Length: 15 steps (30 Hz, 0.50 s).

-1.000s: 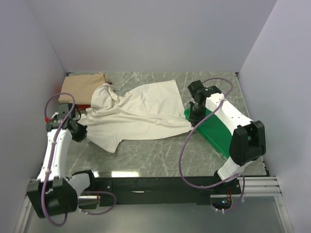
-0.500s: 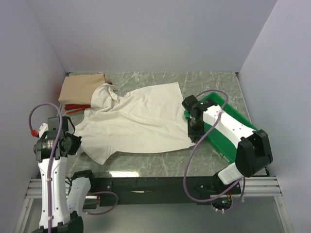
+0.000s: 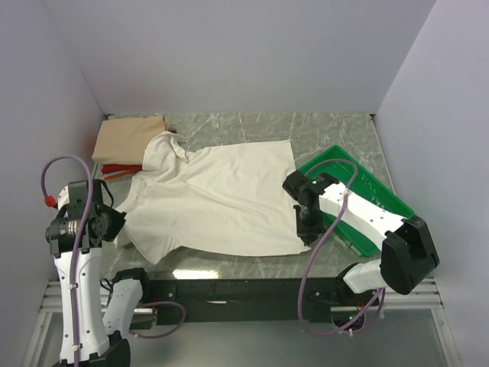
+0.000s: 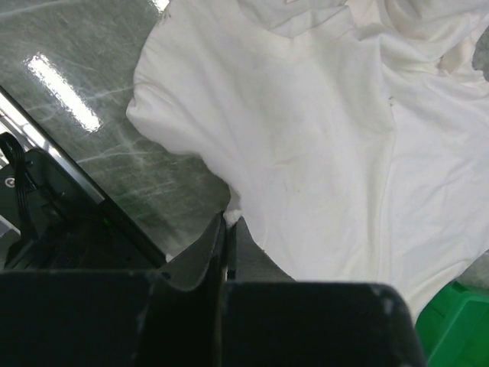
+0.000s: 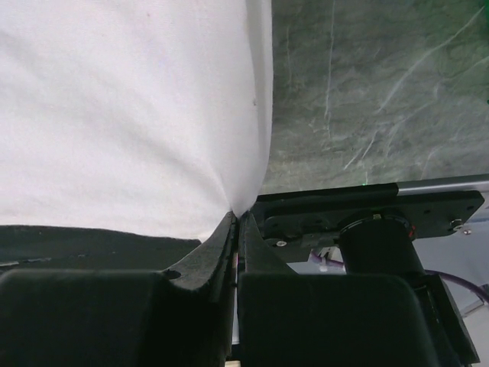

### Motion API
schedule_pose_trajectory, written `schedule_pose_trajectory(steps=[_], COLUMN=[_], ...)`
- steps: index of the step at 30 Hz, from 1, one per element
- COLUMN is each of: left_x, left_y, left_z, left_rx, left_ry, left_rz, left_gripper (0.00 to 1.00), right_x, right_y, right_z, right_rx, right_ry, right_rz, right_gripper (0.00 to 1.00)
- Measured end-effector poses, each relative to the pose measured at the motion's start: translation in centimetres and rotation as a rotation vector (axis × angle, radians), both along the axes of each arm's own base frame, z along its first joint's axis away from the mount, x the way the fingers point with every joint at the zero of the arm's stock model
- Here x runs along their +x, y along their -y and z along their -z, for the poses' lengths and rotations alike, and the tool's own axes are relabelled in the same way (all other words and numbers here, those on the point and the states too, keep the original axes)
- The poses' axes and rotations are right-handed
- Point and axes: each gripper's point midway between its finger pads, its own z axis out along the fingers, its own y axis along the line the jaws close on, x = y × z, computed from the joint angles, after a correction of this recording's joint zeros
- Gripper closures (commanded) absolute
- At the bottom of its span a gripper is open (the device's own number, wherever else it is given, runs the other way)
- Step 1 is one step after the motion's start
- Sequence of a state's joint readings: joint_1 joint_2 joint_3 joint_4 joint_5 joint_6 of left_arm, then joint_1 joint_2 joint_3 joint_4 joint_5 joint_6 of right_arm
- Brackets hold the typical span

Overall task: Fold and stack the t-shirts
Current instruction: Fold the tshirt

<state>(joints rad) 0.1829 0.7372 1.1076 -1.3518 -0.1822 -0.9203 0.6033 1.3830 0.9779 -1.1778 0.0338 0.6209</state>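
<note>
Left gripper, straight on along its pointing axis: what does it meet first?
The cream shirt: the left gripper pinches its edge, and more of it lies straight ahead.

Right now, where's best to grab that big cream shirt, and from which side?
By its edges, from the sides. The cream shirt is stretched between the grippers, so only its rim gives a thin fold to pinch: the left tool is shut on the edge by the sleeve, the right tool on the near hem corner.
</note>
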Motion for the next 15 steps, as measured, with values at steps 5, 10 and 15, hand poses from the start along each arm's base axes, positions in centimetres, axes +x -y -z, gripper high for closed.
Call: schedule_pose_trajectory(steps=[5, 10, 15], left_x=[0.5, 2.7, 6.4], left_y=[-0.2, -0.6, -0.7], left_z=[0.7, 1.7, 2.5], left_rx=[0.007, 0.012, 0.007], left_ry=[-0.053, -0.113, -0.139], left_rz=[0.028, 0.071, 0.151], left_gripper=[1.0, 1.0, 1.0], right_x=[0.0, 1.1, 3.4], right_y=[-0.1, -0.4, -0.6], right_z=[0.3, 0.6, 0.3], right_rx=[-0.017, -0.044, -0.046], right_ry=[-0.021, -0.043, -0.039], right_rz=[0.009, 0.015, 0.04], right_gripper=[1.0, 1.0, 1.0])
